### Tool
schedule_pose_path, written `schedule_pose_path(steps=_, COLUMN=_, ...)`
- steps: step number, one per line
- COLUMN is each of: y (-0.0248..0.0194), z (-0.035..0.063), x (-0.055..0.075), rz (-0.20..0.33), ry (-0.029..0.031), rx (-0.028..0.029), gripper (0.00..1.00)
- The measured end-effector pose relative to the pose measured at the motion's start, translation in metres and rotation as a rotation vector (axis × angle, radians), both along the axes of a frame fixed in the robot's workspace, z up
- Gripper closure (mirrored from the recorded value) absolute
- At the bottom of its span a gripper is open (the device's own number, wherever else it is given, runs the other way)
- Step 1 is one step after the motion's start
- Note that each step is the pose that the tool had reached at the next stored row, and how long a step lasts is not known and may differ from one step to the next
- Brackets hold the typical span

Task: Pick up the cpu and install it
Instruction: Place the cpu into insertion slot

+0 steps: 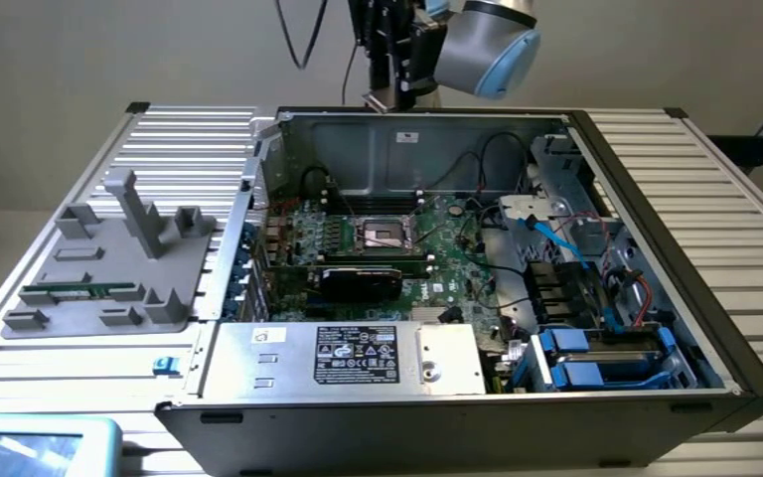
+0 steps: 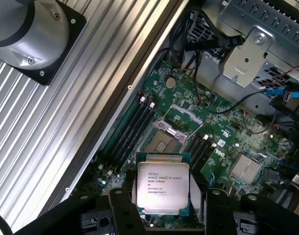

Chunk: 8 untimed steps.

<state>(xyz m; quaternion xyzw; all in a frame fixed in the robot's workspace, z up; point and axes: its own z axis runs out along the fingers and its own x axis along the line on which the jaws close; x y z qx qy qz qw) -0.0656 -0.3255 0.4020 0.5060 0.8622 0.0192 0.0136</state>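
cpu (image 2: 163,183) clamped at both edges by gripper (image 2: 165,199), clear above socket (image 2: 162,142).

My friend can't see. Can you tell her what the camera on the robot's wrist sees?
The robot's black hand grips a small flat square cpu with a shiny silver top and thin green rim. Beyond it lies a green circuit board with an open square metal-framed socket, beside a ribbed silver metal tabletop.
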Motion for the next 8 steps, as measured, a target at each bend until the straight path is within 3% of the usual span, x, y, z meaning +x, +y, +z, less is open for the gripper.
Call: schedule_pose_path(steps=8, y=0.0, z=0.0, x=0.0, rz=-0.137, ry=0.0, rx=0.0, gripper=0.47)
